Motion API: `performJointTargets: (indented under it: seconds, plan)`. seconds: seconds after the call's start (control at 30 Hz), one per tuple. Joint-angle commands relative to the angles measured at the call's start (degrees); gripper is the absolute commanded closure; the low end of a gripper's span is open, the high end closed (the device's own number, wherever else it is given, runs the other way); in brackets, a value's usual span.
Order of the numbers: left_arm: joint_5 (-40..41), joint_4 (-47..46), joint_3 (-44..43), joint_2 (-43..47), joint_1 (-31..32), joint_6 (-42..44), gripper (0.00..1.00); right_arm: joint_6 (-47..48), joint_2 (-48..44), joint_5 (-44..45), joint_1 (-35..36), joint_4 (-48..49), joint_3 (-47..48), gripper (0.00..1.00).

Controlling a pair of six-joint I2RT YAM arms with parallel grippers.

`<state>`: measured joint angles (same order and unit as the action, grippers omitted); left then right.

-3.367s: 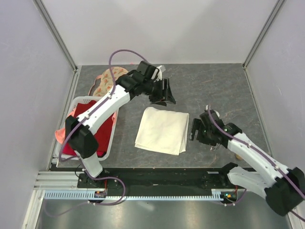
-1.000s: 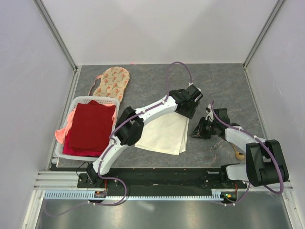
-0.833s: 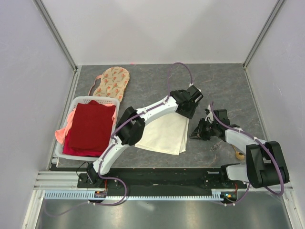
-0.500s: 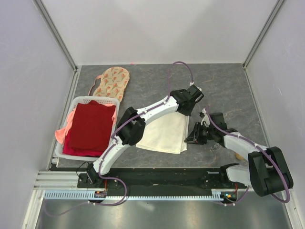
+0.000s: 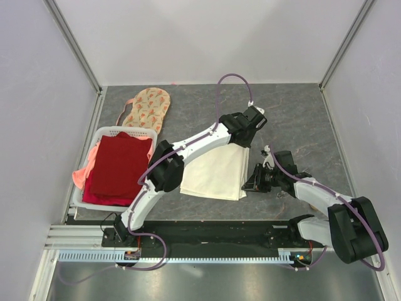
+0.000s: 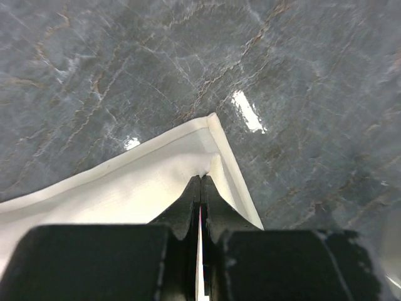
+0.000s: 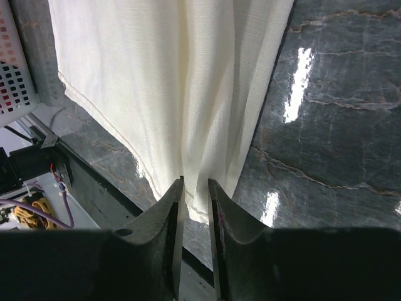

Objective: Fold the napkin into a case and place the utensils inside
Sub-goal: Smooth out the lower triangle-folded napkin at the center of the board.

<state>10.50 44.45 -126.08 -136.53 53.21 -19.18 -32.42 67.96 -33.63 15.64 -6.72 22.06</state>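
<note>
The cream-white napkin [image 5: 216,172] lies folded as a broad layered rectangle on the dark table. My left gripper [image 5: 248,135] is at its far right corner. In the left wrist view its jaws are shut on the raised corner of the napkin [image 6: 125,188], pinched at the left gripper's [image 6: 202,178] tips. My right gripper [image 5: 250,182] is at the near right corner. In the right wrist view the napkin [image 7: 175,75] runs in creases into the narrow gap of the right gripper [image 7: 195,183], which is still part open around its edge. The utensils do not show in any view.
A white basket [image 5: 125,130] holding a red cloth [image 5: 119,166] stands at the left, with a pink cloth [image 5: 78,177] hanging over its side. A peach floral cloth [image 5: 145,108] lies behind it. A black rail [image 5: 207,231] runs along the near edge.
The left gripper closed on the napkin's far right corner and raised it a little. The right gripper slid left onto the near right corner.
</note>
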Motion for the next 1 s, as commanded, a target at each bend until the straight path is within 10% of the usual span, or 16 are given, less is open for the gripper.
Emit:
performJointTargets:
  seconds: [0.0,0.47,0.97]
  plan:
    - [1.5,-1.9,0.0,6.0,-0.4,-0.4,0.98,-0.9,0.8,-0.2,0.3,3.5,-1.8,0.72]
    - [-0.4,-2.4,-1.2,5.6,-1.0,-1.1,0.98,-3.5,5.0,-5.0,1.1,11.7,-4.7,0.74]
    - [-2.6,-2.5,-2.0,4.0,-1.0,-1.7,0.98,-0.9,-3.1,-3.2,-4.0,2.6,0.8,0.36]
